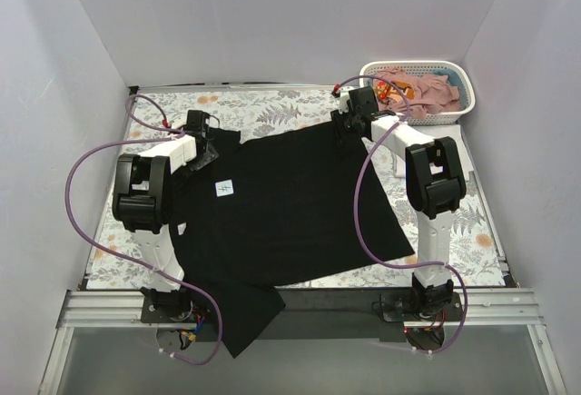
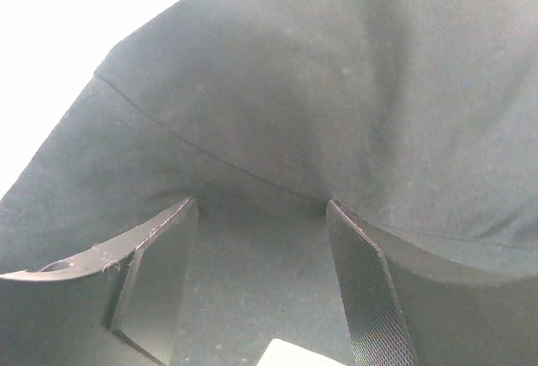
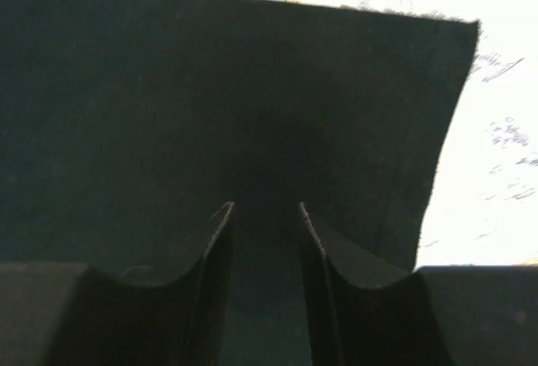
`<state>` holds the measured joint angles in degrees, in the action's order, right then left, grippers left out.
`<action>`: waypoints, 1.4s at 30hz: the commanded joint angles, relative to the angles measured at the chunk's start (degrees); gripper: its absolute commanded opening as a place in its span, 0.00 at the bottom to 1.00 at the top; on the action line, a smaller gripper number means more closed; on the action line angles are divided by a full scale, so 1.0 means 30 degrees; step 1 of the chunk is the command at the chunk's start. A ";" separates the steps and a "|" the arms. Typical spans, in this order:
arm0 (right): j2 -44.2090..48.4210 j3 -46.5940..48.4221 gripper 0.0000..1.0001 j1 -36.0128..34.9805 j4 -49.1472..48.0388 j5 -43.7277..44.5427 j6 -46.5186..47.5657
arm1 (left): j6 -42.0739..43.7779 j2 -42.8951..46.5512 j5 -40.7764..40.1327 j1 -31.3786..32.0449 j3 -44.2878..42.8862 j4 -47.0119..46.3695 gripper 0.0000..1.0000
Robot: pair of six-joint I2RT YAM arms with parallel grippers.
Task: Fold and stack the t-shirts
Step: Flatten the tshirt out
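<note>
A large black t-shirt (image 1: 290, 204) lies spread on the table, its small white chest print (image 1: 225, 188) facing up. One part hangs over the near edge at the lower left. My left gripper (image 1: 204, 136) is at the shirt's far left corner. In the left wrist view its jaws (image 2: 261, 214) stand wide apart with black fabric (image 2: 336, 88) between and beyond them. My right gripper (image 1: 343, 127) is at the far right corner. Its jaws (image 3: 265, 210) stand a little apart over black fabric (image 3: 168, 88). Dusty-pink tees (image 1: 427, 91) lie in the basket.
A white slotted plastic basket (image 1: 458, 82) stands at the back right corner. A floral-print cloth (image 1: 272, 109) covers the table under the shirt. White walls close in the back and both sides.
</note>
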<state>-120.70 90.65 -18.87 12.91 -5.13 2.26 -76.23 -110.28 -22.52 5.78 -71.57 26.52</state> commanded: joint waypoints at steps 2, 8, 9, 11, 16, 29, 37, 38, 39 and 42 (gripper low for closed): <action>0.0041 -0.0070 0.43 -0.0007 -0.0289 -0.0665 -0.0608 | 0.0474 -0.1149 -0.0637 -0.0462 -0.1074 -0.0638 0.61; -0.0574 0.0075 0.43 0.0080 -0.0143 -0.0167 -0.0608 | 0.1324 -0.2203 -0.0081 -0.0667 -0.1717 -0.0668 0.62; -0.0924 0.0337 0.43 0.0225 0.0003 -0.0109 -0.1072 | 0.1472 -0.2495 0.0036 -0.0754 -0.2241 -0.0580 0.62; -0.1364 0.0718 0.43 0.0431 0.0267 -0.0166 -0.1425 | 0.1765 -0.3432 0.0329 -0.0813 -0.2975 -0.0200 0.63; -0.3209 0.3055 0.43 0.1338 0.0998 -0.0488 -0.2013 | 0.3083 -0.5745 0.1061 -0.0843 -0.6717 0.0764 0.63; -0.5033 0.9980 0.46 0.2277 0.2348 -0.1426 -0.0198 | 0.3905 -0.8738 0.4022 -0.0814 -1.2969 0.1354 0.75; 0.1410 0.2430 0.46 0.0932 0.2406 -0.0432 -0.0607 | 0.2881 -0.1717 0.3028 -0.0814 -0.9198 0.1325 0.84; 0.2606 0.1549 0.46 0.0698 0.2407 -0.0198 -0.0608 | 0.2676 -0.0083 0.2822 -0.0814 -0.8436 0.1354 0.84; 0.3169 0.0729 0.46 0.0202 0.2407 0.0007 -0.1217 | 0.2268 0.0862 0.2762 -0.0814 -0.7645 0.1354 0.85; 0.5041 -0.2611 0.47 -0.0852 0.2348 0.1031 -0.1951 | 0.1593 0.4057 0.3229 -0.0785 -0.3665 0.1413 0.85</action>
<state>-110.43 89.27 -18.04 19.62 -5.19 -0.71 -68.53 -109.56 -12.82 3.44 -89.49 30.04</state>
